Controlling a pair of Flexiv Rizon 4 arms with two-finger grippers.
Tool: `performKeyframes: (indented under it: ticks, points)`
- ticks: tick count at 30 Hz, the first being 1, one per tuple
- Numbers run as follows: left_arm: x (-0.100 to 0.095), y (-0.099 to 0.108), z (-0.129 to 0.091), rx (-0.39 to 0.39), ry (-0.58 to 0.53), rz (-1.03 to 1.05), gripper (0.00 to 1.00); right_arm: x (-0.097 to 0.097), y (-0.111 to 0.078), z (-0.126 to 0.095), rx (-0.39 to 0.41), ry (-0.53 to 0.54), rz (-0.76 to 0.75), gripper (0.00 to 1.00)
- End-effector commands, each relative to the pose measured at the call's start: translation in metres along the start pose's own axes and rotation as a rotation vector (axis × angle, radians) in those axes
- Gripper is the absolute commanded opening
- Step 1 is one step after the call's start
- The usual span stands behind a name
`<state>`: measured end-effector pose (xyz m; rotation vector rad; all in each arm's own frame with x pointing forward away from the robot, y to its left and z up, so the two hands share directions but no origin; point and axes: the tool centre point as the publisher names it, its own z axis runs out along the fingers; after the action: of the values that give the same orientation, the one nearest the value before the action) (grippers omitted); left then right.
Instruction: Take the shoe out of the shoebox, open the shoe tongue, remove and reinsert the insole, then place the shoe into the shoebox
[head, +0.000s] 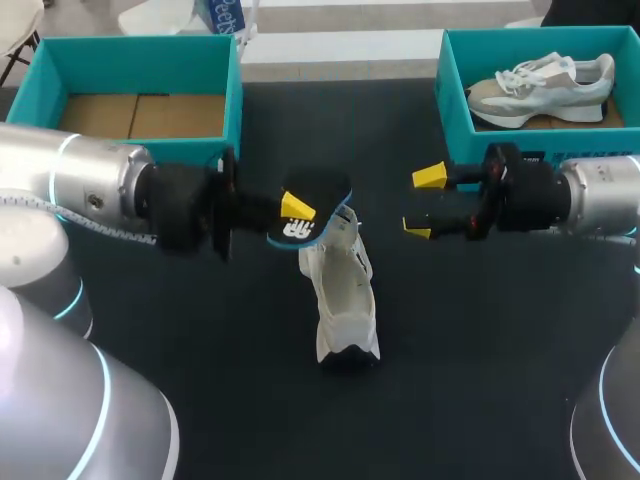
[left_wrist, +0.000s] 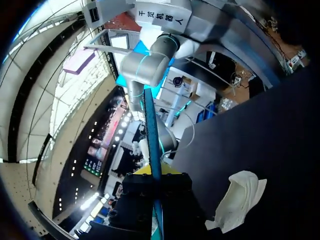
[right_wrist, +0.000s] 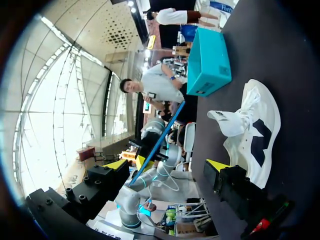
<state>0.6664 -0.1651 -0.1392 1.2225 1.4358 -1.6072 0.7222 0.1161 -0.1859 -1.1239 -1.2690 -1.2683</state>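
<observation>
Shoe, support: the white low-cut fabric shoe (head: 345, 295) rests on the black matte table (head: 480, 350), between the two arms and outside both boxes, with its tongue folded out.
Boxes: an open teal cardboard shoebox (head: 235, 100) with a bare brown floor stands at far left. A second teal box (head: 452, 100) at far right holds a grey-and-white trainer (head: 545, 88).
Shoe, handling: judged light, soft in the upper and stiffer at the sole. It would likely collapse if pinched at the tongue, so the heel collar or sidewall looks the better hold.
Insole: the thin black blue-edged foam insole (head: 318, 188) hangs in the air over the shoe's far end. It is judged flexible but firm enough to hold its shape.
Left gripper (head: 295, 212): clamped on the insole.
Right gripper (head: 422, 202): fingers spread, holding nothing, near the shoe's far end and in front of the second teal box.
</observation>
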Motion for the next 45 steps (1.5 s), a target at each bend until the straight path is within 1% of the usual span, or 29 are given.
performKeyframes:
  ticks: [1,5,12,17,18,22,23,25,28,34,36,40,44,45]
  points:
    - [0.016,0.006,0.004,-0.089,-0.019,0.304,0.0,-0.001,-0.001,0.001,-0.002,-0.001,-0.001,1.0]
    - [0.021,0.008,0.006,-0.106,-0.027,0.313,0.0,0.004,0.001,0.009,-0.003,-0.011,-0.005,1.0]
    - [0.023,0.012,0.013,-0.121,-0.008,0.376,0.0,0.007,0.005,0.03,0.058,-0.003,0.052,1.0]
    - [0.022,0.015,0.024,-0.119,-0.013,0.388,0.0,0.012,0.006,0.045,0.069,-0.004,0.05,1.0]
    - [0.021,0.015,0.027,-0.116,-0.014,0.391,0.0,0.013,0.006,0.047,0.08,0.002,0.049,1.0]
    - [0.018,0.019,0.04,-0.111,-0.022,0.429,0.0,0.018,0.005,0.057,0.083,0.002,0.045,1.0]
    - [0.017,0.019,0.043,-0.108,-0.02,0.435,0.0,0.018,0.005,0.058,0.083,0.005,0.046,0.81]
    - [0.016,0.022,0.049,-0.106,-0.025,0.434,0.0,0.019,0.004,0.06,0.085,0.005,0.048,0.57]
    - [0.017,0.026,0.055,-0.108,-0.024,0.448,0.0,0.019,0.003,0.062,0.084,0.003,0.051,0.49]
    - [0.019,0.033,0.063,-0.115,-0.011,0.485,0.0,0.021,0.001,0.064,0.073,-0.004,0.055,0.44]
    - [0.02,0.034,0.065,-0.123,-0.004,0.501,0.0,0.021,0.001,0.064,0.068,-0.006,0.055,0.41]
    - [0.024,0.035,0.068,-0.136,-0.01,0.497,0.0,0.019,0.001,0.064,0.049,-0.009,0.055,0.29]
    - [0.025,0.034,0.068,-0.142,-0.022,0.485,0.0,0.018,0.002,0.063,0.045,-0.012,0.057,0.09]
    - [0.025,0.033,0.068,-0.142,-0.023,0.486,0.0,0.018,0.003,0.063,0.045,-0.014,0.058,0.03]
